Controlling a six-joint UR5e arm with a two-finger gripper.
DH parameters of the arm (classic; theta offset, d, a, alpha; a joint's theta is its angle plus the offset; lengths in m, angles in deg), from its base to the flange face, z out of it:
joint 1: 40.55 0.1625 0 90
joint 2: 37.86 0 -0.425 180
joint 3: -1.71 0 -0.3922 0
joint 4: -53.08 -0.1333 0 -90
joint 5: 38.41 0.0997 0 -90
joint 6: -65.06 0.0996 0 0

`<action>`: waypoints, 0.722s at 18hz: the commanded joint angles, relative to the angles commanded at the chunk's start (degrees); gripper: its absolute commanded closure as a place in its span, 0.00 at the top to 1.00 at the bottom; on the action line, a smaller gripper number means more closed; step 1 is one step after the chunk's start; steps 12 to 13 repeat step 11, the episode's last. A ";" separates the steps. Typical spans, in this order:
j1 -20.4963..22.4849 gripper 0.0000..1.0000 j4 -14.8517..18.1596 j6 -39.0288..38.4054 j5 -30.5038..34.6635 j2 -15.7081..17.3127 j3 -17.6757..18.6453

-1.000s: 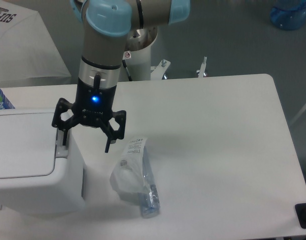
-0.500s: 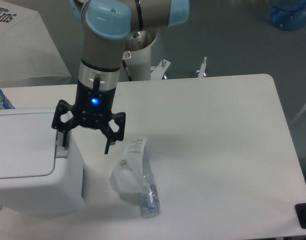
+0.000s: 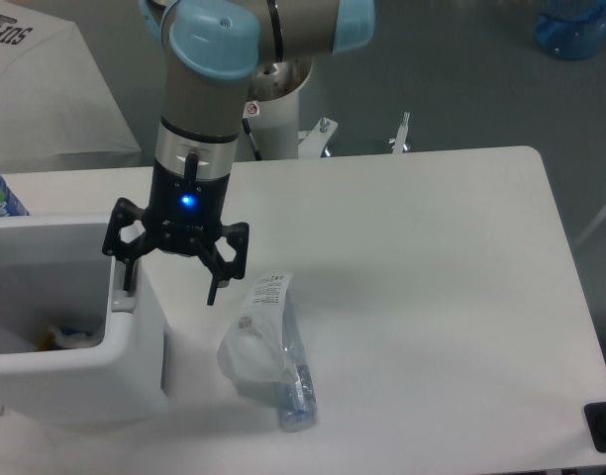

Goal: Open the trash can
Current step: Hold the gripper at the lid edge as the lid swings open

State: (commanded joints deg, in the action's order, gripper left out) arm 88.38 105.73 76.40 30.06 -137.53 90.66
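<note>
The trash can (image 3: 75,336) is seen at the left edge of the surface (image 3: 432,277), partly cut off by the frame. Its top is open: the inside can be looked into, and some rubbish is made out at the bottom. The lid itself cannot be clearly made out; a thin white edge along the back rim may be it, raised. The gripper (image 3: 171,280) is held over the can's right rim, jaws spread wide and nothing held between them; the left finger is placed at the rim where the button strip sits, though contact cannot be confirmed. A clear plastic bag is lying on the surface just beside the can, apart from it. The task is judged essentially done; only a withdrawal of the arm seems left.
</note>
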 joint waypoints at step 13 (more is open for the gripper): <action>0.79 1.00 0.53 11.95 7.81 1.14 -5.98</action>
